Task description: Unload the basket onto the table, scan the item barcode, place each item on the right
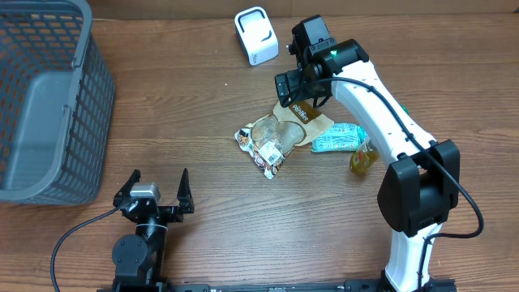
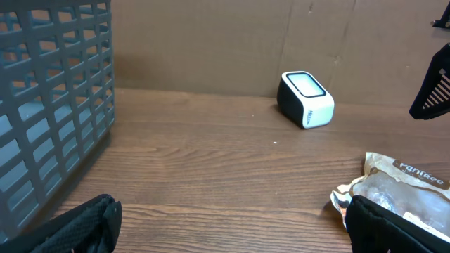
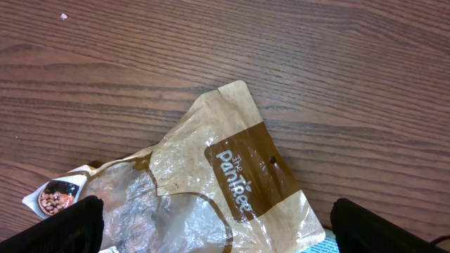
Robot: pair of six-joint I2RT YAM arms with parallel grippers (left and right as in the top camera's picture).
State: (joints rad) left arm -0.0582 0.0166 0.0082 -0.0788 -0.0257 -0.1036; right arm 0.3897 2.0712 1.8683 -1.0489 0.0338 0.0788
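A crinkled clear-and-brown bag (image 1: 284, 130) lies on the wooden counter (image 1: 203, 105) at the centre of the overhead frame. A teal packet (image 1: 339, 139) and a yellow bottle (image 1: 362, 159) lie just to its right. The right jaws stand wide and empty over the bag's upper edge. The left jaws, also wide and empty, sit at the lower left. A white scanner (image 1: 256, 35) stands near the top centre, and a grey basket (image 1: 49, 97) fills the upper left.
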